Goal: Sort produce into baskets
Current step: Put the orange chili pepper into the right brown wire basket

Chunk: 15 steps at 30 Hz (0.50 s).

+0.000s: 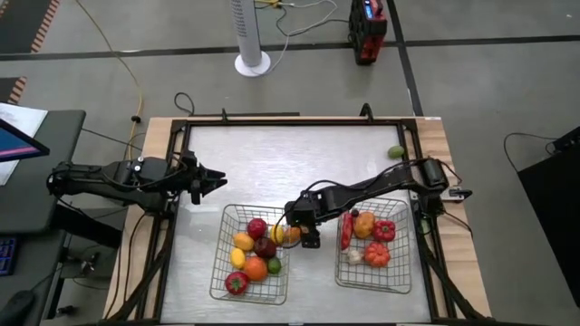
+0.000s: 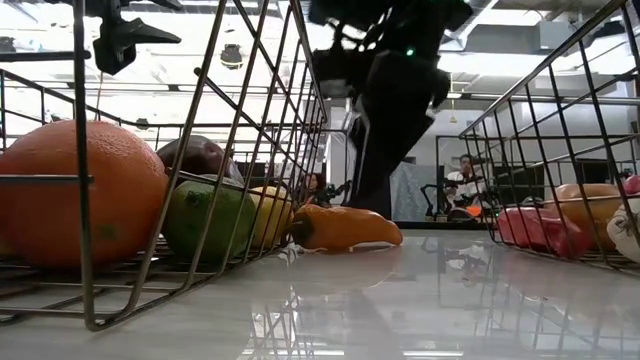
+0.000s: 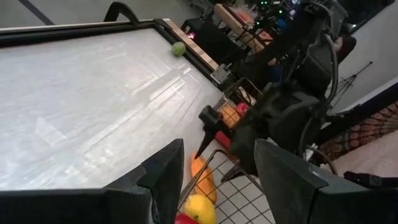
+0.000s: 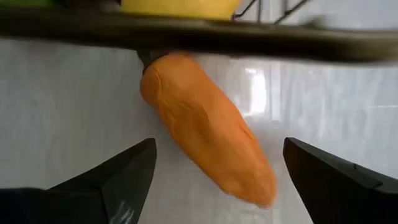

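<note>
- Squarely at the right jaws: spread wide and empty, lowered between the two baskets, one finger either side of the orange carrot (image 4: 208, 149).
- Straddling it lengthwise-on, most likely to line up a pinch across its thick middle; not yet closed on it.
- Carrot lying flat on the table, in the gap, just beside the left basket (image 1: 217, 264), its blunt end perhaps touching the wire, though hard to tell from so low.
- Probably outside either basket because not yet sorted.
- Left basket holding the fruit: an orange (image 2: 75, 195), a green round (image 2: 205, 220), a dark purple round (image 2: 200, 155), plus yellow and red pieces.
- Right basket (image 1: 406, 264) holding the vegetables: a red chili (image 1: 346, 230), a red pepper (image 1: 384, 230), white garlic (image 1: 354, 256). So likely the carrot's home.
- Left jaws: partly parted, gripping nothing, held above the table's left side, well apart from the work; seemingly parked to keep clear of the right arm.
- One green piece (image 1: 396, 152) alone near the table's far right edge, well apart from both baskets, also unsorted.
- Table (image 1: 272, 154): pale, glossy, mirroring the mesh, framed by a dark rail and a wooden border.
- Beyond: grey floor, loose cables, a white column on a round base (image 1: 252, 62), a red unit (image 1: 367, 32), a screen (image 1: 14, 143) at the left, and a person (image 2: 465, 180) seated far behind.
</note>
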Motion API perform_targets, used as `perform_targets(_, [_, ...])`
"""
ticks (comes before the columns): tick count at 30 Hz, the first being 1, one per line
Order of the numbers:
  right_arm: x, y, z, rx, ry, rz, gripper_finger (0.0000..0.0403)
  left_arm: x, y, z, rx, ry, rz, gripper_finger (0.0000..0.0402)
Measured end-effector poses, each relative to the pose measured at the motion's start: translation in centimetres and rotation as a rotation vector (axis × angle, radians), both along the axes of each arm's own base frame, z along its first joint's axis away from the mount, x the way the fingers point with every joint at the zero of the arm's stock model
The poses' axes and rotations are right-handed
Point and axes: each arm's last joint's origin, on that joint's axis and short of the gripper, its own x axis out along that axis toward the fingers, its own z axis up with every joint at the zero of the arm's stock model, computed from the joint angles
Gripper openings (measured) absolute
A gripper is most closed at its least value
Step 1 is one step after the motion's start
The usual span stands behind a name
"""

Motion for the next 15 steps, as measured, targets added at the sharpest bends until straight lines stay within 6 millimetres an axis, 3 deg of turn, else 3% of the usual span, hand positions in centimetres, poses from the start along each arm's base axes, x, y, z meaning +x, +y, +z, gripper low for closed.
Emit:
perform_targets(8, [0.8,0.3,-2.2,-0.027,0.039,0.024,0.0337,0.0,0.0,0.0,-0.001,0.002,-0.001,0.0183])
perform_targets(15, [1.0,0.0,-2.2,-0.112,0.021,0.03,0.0275,0.0,0.0,0.0,-0.003,0.002,-0.002,0.0183])
